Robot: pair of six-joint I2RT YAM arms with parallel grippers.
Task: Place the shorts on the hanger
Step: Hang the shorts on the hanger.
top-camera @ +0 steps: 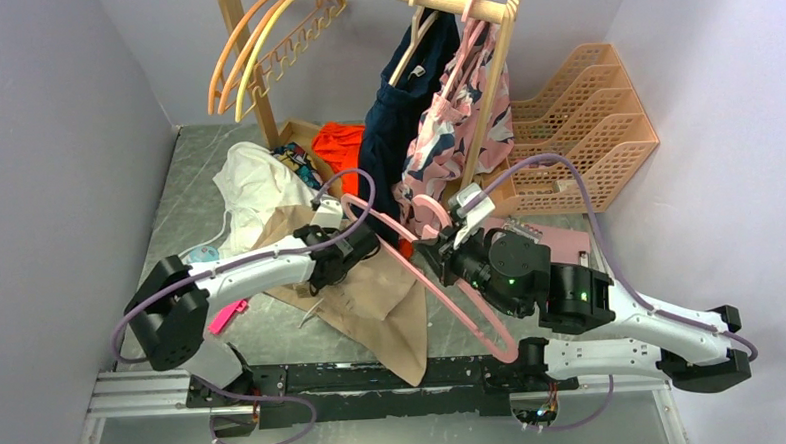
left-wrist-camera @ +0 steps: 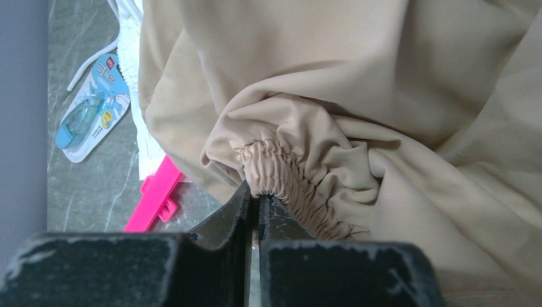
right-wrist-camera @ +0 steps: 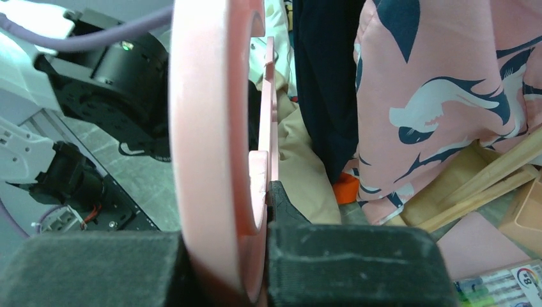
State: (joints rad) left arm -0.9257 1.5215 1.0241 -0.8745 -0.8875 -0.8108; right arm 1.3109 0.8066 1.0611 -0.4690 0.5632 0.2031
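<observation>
Centre frame, my left gripper is pinching the shorts at the waistband, my right gripper clamping the hanger alongside for threading.

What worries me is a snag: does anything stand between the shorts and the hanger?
Nothing visible does. The left gripper is shut on the waistband of the shorts, the right gripper on the hanger, held close beside them.

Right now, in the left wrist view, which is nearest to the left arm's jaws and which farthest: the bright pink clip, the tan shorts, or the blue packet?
1. Tan shorts: gathered waistband pinched between the jaws.
2. Bright pink clip: on the table, just left.
3. Blue packet: farther left, toward the top.
</observation>
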